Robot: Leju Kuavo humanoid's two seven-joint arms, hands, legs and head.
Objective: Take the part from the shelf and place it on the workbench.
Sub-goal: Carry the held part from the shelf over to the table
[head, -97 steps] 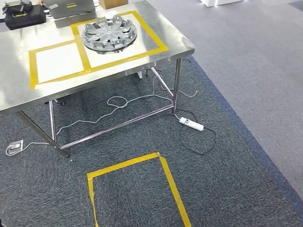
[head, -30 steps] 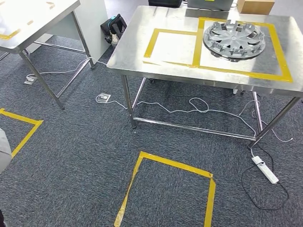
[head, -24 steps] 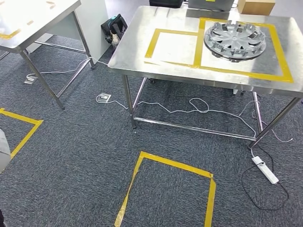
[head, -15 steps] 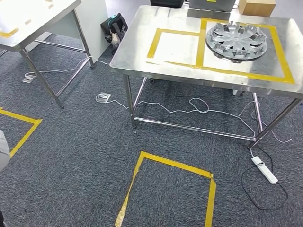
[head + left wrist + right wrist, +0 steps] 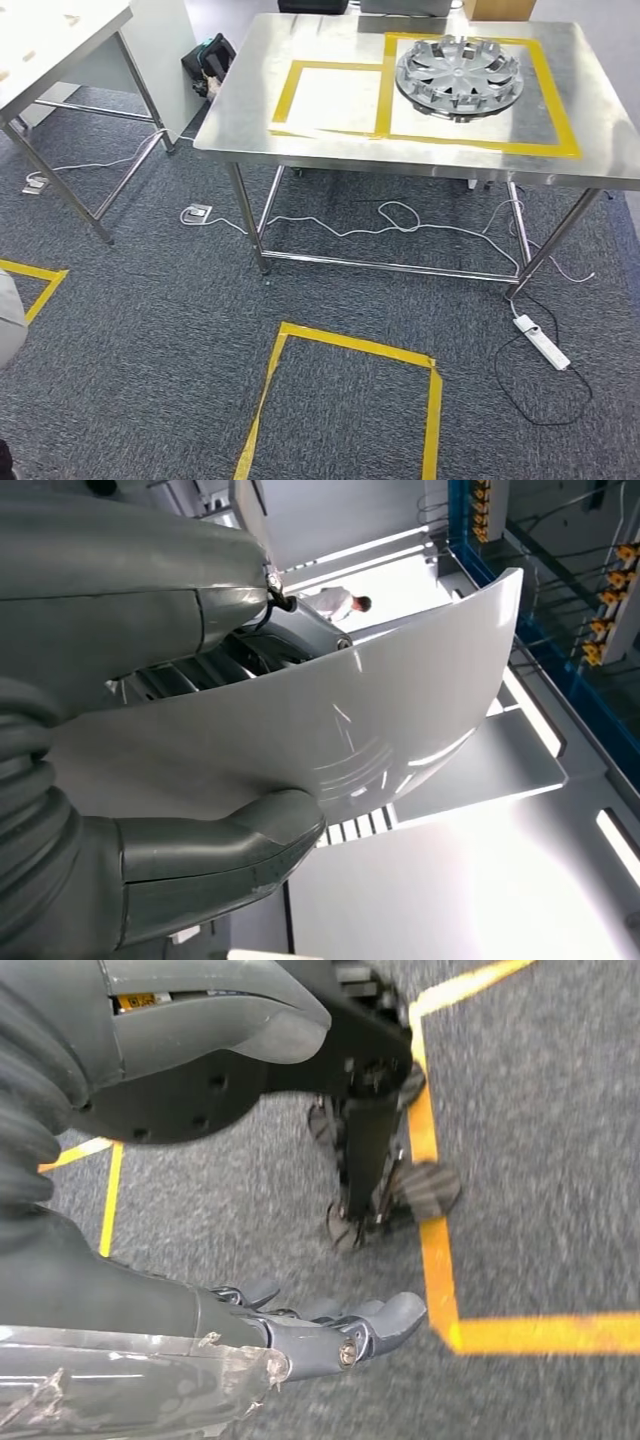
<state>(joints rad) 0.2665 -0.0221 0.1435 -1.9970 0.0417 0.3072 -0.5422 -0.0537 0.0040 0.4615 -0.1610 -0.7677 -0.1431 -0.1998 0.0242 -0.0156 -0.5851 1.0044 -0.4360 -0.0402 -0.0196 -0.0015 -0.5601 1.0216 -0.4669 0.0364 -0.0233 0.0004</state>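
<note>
**Panel in Carry, Workbench Ahead**

While the robot stood short of the workbench (image 5: 423,150), the left hand (image 5: 151,780) gripped the part, a long white curved panel (image 5: 362,720), with the thick thumb (image 5: 226,855) pressed to one face and the darker fingers (image 5: 287,640) lying against the other. In the head view a pale edge (image 5: 9,320) at the left border was probably the same panel, though that could not be confirmed.

Item, part: glossy, smooth, thin-walled, bowed along its length. Judged light for its size, fairly stiff yet liable to flex at the free end; the shiny skin looked slippery and easy to scratch. Best hold judged to be across the edge near the middle, thumb opposed to fingers, so the long end does not swing.

Item, right hand (image 5: 332,1330): hanging over the carpet, fingers loosely apart and slightly curled, holding nothing.

Item, workbench: steel top with two squares of yellow tape. The right square held a silver hubcap (image 5: 459,76); the left square (image 5: 332,98) lay bare and seemed the likely spot for the panel.

Item, floor: a yellow taped square (image 5: 347,400), a white power strip (image 5: 540,342) and loose cables.

Markings: no brand, label or writing could be read; a small yellow tag on the right hand was too small to make out.
</note>
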